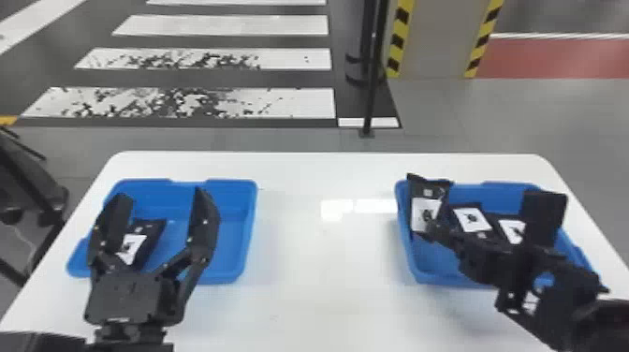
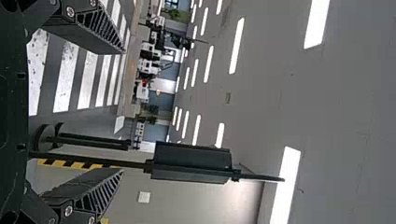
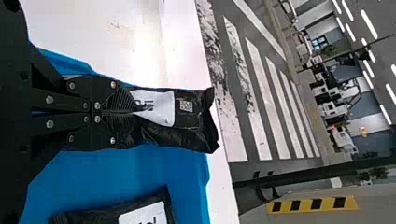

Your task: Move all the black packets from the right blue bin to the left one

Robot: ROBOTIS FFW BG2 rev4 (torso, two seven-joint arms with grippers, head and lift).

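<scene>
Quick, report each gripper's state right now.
Left black two-fingered gripper: open, fingers wide apart, holding nothing.
Right black two-fingered gripper: closed, holding a shiny black packet with a white label.

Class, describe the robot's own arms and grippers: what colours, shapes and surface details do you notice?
The left arm and right arm are black. The left gripper is black too, with a blocky base, tapering fingers with slanted ribs, and round silvery screws. The right gripper is also black, with silvery screws and fine lines fanning across its fingers.
</scene>
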